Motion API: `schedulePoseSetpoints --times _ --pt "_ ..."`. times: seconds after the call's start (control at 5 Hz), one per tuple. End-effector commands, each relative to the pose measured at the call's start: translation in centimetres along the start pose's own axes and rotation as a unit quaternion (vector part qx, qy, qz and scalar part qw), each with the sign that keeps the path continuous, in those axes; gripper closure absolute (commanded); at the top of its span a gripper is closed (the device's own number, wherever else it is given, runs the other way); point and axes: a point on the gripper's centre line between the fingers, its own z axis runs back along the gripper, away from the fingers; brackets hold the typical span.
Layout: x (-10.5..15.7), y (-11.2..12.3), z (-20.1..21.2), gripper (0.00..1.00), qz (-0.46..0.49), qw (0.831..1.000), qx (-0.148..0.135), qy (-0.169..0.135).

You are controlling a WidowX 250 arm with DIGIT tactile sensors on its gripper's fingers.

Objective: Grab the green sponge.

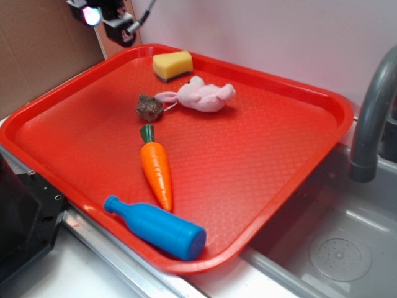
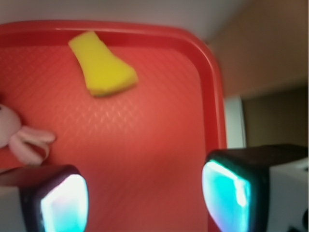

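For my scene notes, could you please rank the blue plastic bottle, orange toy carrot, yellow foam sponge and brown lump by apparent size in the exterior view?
1. Blue plastic bottle, though nearest the camera.
2. Orange toy carrot, close to it.
3. Yellow foam sponge, farthest away.
4. Brown lump.

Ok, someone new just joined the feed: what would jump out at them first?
The big red tray fills the view, with the orange carrot and blue bottle near its front edge. The green sponge, yellow side up, sits at the far rim by a pink plush bunny, with the open claw short of it.
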Motion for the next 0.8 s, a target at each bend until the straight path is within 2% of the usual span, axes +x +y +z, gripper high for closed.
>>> schedulePoseSetpoints --times 0.0,0.2,0.4,0.6 --pt "4.4 1.3 -2.2 0.00 -0.079 0.992 -0.045 -0.087" --pt "5.5 0.8 -4.4 0.00 -0.102 0.989 -0.069 -0.084" --pt "6.0 0.3 -7.0 0.00 -0.137 0.983 -0.100 -0.066" --pt "5.3 -0.3 -7.5 1.00 -0.166 0.976 -0.126 -0.066"
